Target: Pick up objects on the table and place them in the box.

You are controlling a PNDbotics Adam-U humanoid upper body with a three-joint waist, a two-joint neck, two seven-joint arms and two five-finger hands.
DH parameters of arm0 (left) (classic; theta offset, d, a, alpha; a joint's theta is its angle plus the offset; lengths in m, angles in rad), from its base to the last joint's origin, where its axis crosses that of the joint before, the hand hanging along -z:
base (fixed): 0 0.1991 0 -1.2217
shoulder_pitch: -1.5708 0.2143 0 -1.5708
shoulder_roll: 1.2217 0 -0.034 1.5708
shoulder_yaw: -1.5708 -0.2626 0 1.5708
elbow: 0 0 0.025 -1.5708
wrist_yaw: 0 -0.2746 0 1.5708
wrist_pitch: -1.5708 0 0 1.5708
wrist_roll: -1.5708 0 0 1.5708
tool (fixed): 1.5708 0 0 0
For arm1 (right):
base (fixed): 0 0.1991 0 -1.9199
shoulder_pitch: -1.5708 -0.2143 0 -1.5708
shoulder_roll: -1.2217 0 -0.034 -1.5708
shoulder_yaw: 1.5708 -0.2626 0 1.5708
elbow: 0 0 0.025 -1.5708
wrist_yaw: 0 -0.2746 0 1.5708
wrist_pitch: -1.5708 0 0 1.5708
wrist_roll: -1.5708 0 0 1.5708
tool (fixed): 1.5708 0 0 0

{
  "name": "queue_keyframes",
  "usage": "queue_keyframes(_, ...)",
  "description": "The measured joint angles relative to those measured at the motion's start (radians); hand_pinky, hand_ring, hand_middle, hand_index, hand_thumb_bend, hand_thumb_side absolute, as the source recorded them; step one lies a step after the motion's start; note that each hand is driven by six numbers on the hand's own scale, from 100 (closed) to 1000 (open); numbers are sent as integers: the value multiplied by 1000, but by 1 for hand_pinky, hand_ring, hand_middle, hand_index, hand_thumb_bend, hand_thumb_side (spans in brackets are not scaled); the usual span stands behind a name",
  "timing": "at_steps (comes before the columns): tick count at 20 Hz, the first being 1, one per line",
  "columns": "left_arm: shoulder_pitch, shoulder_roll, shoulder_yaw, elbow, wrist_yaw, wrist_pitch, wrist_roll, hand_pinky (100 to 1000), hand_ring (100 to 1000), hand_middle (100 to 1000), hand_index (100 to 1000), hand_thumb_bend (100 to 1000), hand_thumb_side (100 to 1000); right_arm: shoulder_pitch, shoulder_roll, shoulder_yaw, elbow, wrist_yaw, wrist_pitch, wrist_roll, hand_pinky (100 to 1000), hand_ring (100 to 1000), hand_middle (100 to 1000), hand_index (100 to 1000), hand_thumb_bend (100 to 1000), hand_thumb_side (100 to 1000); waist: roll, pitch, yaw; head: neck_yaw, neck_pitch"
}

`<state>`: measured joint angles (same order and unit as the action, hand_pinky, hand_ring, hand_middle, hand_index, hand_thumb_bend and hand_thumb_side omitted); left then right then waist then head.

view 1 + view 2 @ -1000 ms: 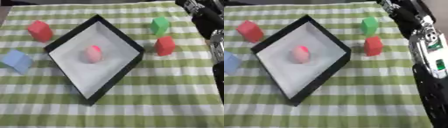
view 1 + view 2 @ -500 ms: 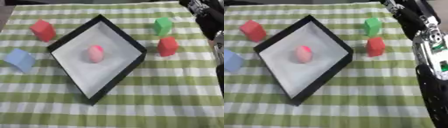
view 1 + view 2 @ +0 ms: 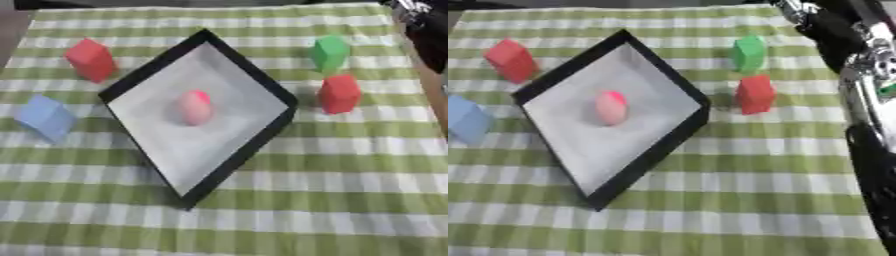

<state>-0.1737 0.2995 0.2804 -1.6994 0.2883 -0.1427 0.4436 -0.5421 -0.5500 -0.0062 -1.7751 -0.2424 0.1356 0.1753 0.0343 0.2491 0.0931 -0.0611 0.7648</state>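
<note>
Box (image 3: 262,85), black-rimmed with a white floor, set cornerwise mid-cloth: holds one pink egg-shaped piece (image 3: 194,106); contents and the four loose blocks match a second ago, so no new placement yet. Outside it: red block (image 3: 339,93) and green block (image 3: 330,51) right, red block (image 3: 91,59) and blue block (image 3: 45,117) left, with open cloth in front. Right arm (image 3: 859,65) along the right edge; fingers not shown, cannot tell.

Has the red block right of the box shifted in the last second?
No. The red block keeps its place just below the green block and beside the box's right corner; the whole view slid slightly, so that is the camera.
</note>
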Motion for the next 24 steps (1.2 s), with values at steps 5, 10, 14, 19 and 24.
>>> queue_keyframes(5,8,3,0,4,-8,-1,1,795,860,769,869,361,727,-64,-166,64,28,1,-38,85,958,877,902,896,417,380,-2,-6,-6,-1,-1)
queue_keyframes(10,16,16,1,4,-13,-1,2,795,860,769,869,360,729,-119,-311,125,39,17,-86,171,940,875,895,896,500,355,-12,-12,-12,-2,-1)
queue_keyframes(14,20,22,1,4,-17,-1,2,796,861,770,869,357,732,-156,-423,181,39,35,-134,239,927,873,888,891,555,338,-18,-12,-13,6,-1)
queue_keyframes(19,22,28,1,4,-18,-1,2,795,861,769,868,354,735,-171,-520,242,7,64,-198,338,915,869,880,874,682,290,-26,-12,-14,15,-1)
queue_keyframes(24,23,35,0,5,-21,2,-1,795,862,770,867,352,735,-172,-568,269,-52,91,-269,428,904,863,871,854,624,228,-32,-12,-14,14,0)
